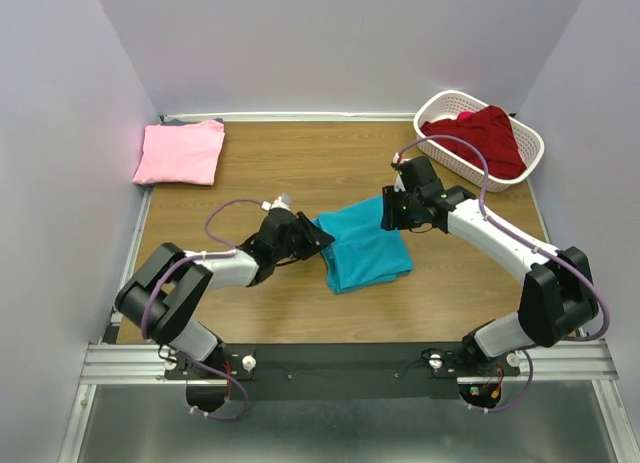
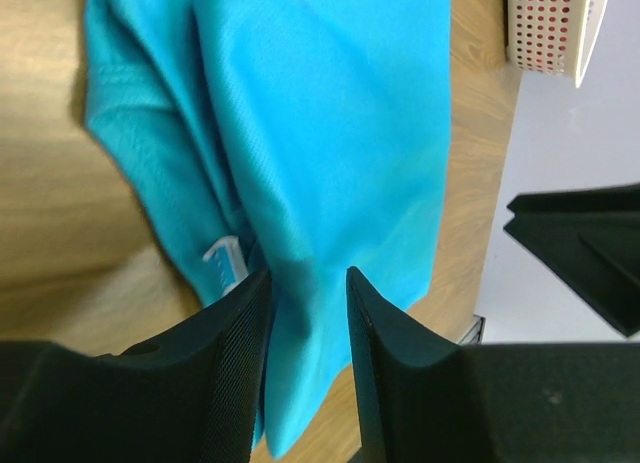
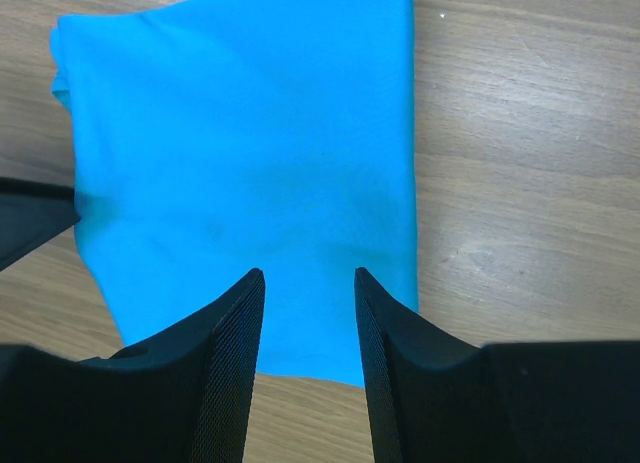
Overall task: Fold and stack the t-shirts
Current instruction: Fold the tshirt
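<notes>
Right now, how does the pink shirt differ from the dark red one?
The pink t-shirt is folded into a flat rectangle; the dark red t-shirt is bunched up. The pink one lies on the table, far left; the red one sits in the white basket, far right. Both are plain, single-coloured cloth.

Plain teal t-shirt [image 1: 365,248] mid-frame, no print, with a little tag [image 2: 225,255] that looks white, maybe bluish, it's blurry. Plain light pink t-shirt [image 1: 180,151] upper left. Dark red t-shirt [image 1: 485,138] upper right in a white basket [image 1: 455,161] dotted with holes. Table [image 1: 300,163] is brown woodgrain.
</notes>
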Robot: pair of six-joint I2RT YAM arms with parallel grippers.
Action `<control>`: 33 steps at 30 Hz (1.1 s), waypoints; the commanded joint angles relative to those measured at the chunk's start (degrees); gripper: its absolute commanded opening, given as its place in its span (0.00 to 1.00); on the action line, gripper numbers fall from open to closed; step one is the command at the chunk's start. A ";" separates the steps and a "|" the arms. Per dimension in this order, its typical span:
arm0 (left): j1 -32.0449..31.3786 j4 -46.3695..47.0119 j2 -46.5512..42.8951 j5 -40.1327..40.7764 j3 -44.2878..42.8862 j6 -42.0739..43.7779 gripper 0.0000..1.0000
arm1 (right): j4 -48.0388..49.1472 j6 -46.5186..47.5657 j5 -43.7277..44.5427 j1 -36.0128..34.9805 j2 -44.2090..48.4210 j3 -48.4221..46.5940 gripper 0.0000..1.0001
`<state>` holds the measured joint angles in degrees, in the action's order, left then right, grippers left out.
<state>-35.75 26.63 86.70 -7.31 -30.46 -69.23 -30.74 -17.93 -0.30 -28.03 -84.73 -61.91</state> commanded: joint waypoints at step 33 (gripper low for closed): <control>-0.20 -1.76 -3.46 6.34 9.53 -6.88 0.00 | 8.76 -0.26 -15.05 5.35 1.41 8.73 0.37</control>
<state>-35.75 23.97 84.31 -4.91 -22.83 -72.77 -26.02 -17.93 -6.04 -24.47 -84.73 -55.53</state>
